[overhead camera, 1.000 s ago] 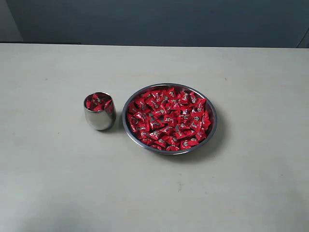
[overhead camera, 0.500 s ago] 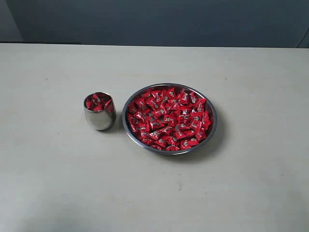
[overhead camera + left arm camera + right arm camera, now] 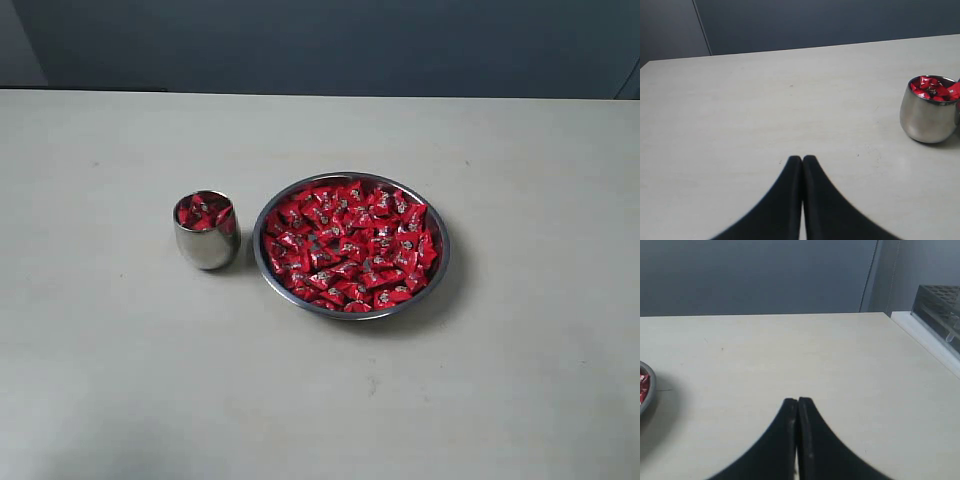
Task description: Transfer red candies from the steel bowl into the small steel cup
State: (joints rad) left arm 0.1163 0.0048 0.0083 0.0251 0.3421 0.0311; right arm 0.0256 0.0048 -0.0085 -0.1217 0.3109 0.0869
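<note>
Just left of the steel bowl (image 3: pixel 257 258), near it with a narrow gap between: the small steel cup (image 3: pixel 206 245), upright on the pale table (image 3: pixel 120 380), holding red candies (image 3: pixel 203 212) heaped about level with its rim. Mirror-bright wall on the cup, catching the table's colour. Inside the bowl itself: a dense layer of the same shiny red wrappers, each with a small pale mark, covering the whole floor up to the thin rim. Far wider and shallower than the cup.

Seen from the left wrist, on the side of the cup away from the bowl: left gripper (image 3: pixel 802 159), black fingers (image 3: pixel 782 200) pressed together tip to tip, clenched on nothing, over the table and well apart from the cup. Seen from the right wrist, on the bowl's other side: right gripper (image 3: pixel 798 401), likewise clamped closed with no gap and nothing between the fingers, over the table. Only a sliver of the bowl's rim and a scrap of red wrapper showing at that picture's edge.
</note>
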